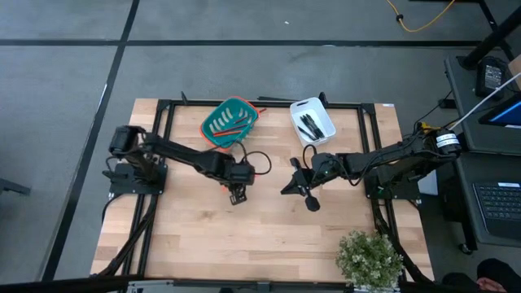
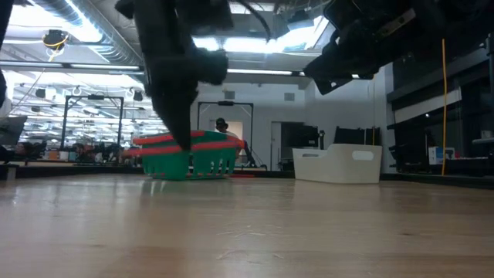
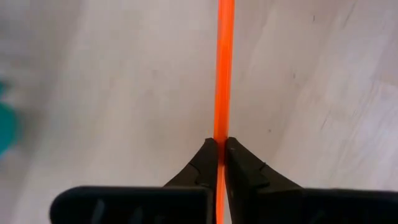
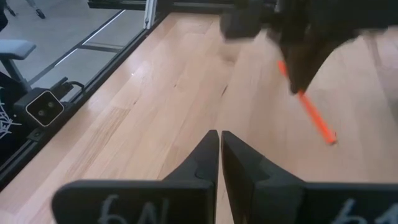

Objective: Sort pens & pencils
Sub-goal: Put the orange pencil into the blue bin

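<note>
The left gripper point(image 3: 220, 149) has its two dark, wedge-shaped fingers point(image 3: 202, 168) pressed together on a thin, bright orange pencil point(image 3: 223, 68). The pencil passes between the fingertips and runs straight away from them toward twelve o'clock, up to the edge of the view; a short strip of orange also shows below the tips, between the finger bases. Under the pencil lies the pale wooden table point(image 3: 124, 93), its light grain and a few small dark specks visible at about three o'clock. At nine o'clock, a blurred teal-green shape point(image 3: 5, 127) sits at the very edge, too indistinct to identify.
</note>
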You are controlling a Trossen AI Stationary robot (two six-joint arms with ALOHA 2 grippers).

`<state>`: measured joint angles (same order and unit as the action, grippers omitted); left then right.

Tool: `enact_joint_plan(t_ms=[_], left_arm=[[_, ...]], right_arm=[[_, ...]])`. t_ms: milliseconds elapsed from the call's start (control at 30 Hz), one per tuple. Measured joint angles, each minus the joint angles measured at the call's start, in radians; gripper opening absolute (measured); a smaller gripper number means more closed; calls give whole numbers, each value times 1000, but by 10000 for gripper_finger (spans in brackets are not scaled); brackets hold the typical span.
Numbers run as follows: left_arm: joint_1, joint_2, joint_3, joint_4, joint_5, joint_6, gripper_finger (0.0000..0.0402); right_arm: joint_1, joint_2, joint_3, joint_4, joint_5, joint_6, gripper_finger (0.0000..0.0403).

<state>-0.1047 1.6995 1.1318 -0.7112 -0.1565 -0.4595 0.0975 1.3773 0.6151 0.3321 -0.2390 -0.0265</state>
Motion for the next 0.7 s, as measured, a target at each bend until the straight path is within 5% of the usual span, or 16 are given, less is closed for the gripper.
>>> enact_joint_plan(t_ms=[400,700], left_arm=[[-49,-212,0,-55,-272,9,5],[-80,-249,0,-78,-444,0,4]], right_arm=[[0,0,0,-20,-7,7,21],[0,0,0,-24,-9,21,21]])
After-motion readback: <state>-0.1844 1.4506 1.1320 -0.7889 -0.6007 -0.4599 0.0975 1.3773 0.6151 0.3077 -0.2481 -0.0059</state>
